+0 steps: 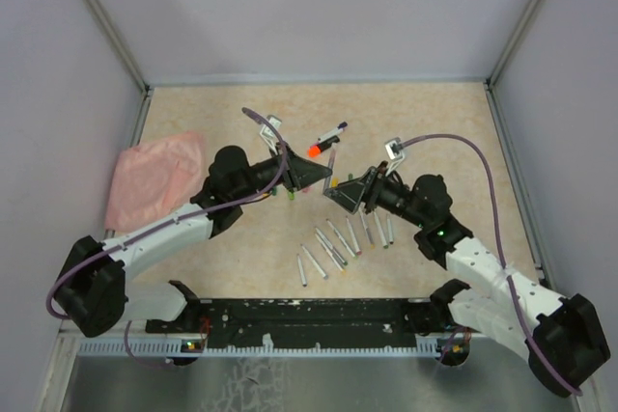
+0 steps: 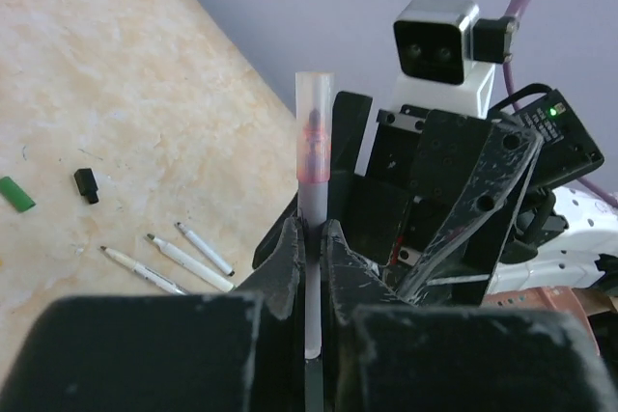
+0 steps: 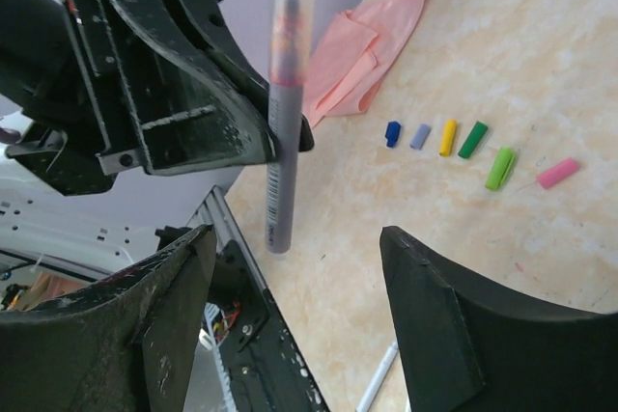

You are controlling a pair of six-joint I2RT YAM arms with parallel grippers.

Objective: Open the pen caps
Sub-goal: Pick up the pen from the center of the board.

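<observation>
One pen point(image 2: 314, 161) mattered to me at that point. The left gripper point(image 2: 311, 229) had it pinched hard between both fingers, partway along the barrel, and held it above the table point(image 1: 435, 123). The pen's long axis ran straight up through the left wrist view, with a clear sleeve over a reddish tip at the far end. I couldn't tell whether that sleeve was a cap. The pen's grey end pointed toward the right gripper point(image 3: 295, 233), whose fingers stood spread wide on either side of it and touched nothing. The right arm was therefore the one nearer that free end. I judged that any pull would have to run along the barrel, not across it. Six loose pen caps point(image 3: 448, 137) lay in a row on the table to one side of the pen, well apart from it.
</observation>
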